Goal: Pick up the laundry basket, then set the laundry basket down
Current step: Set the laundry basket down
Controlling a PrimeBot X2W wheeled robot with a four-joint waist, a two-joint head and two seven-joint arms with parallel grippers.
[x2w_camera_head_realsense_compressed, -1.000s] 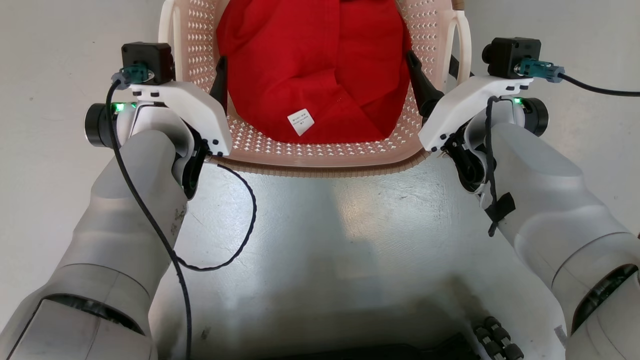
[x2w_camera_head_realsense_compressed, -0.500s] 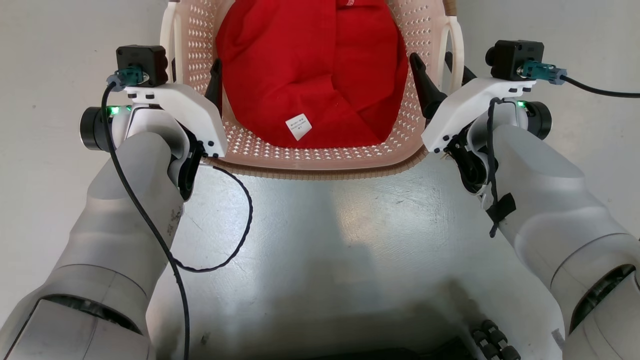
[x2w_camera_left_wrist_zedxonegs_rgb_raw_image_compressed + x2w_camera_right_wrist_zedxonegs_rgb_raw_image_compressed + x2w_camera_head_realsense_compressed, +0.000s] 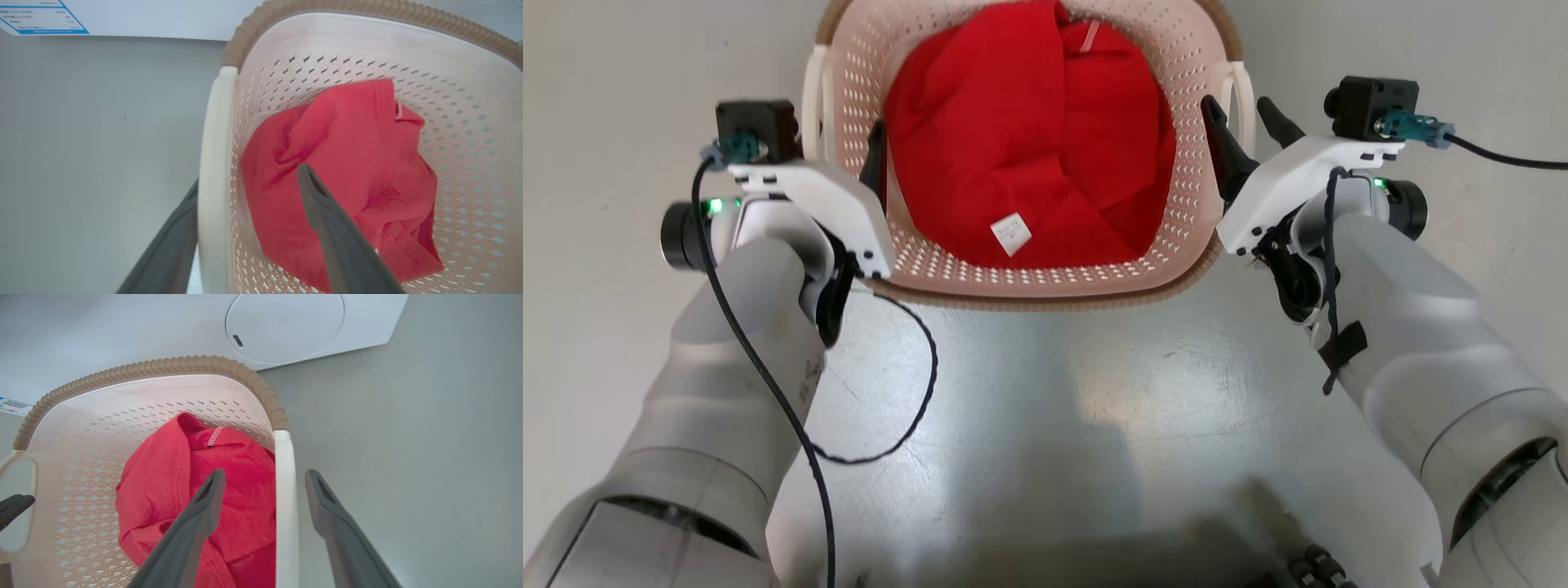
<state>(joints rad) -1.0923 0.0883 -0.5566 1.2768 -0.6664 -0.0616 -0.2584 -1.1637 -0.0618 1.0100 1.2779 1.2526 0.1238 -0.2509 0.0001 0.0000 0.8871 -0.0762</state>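
Note:
The laundry basket (image 3: 1045,273), pale pink and perforated with a brown woven-look rim, sits between my two arms and holds a red garment (image 3: 1029,155). My left gripper (image 3: 840,151) stands open astride the white left handle (image 3: 212,163): one finger runs outside the basket and the other inside, over the garment. My right gripper (image 3: 1245,122) is open too, straddling the white right handle (image 3: 284,477) with a gap on both sides. In the wrist views the left gripper (image 3: 249,179) and right gripper (image 3: 265,475) both show the handle bar standing free between the fingers.
A white washer with a round door (image 3: 286,326) stands just beyond the basket's far rim. A blue-edged label (image 3: 41,18) is on its front. Grey floor (image 3: 1045,408) spreads below the basket, and a black cable (image 3: 915,392) loops over it. Pale floor lies on both sides.
The head camera has risen away from the basket, which looks smaller, its far rim now in view. Both arms rose with the camera, and the right fingers now stand clear of the handle.

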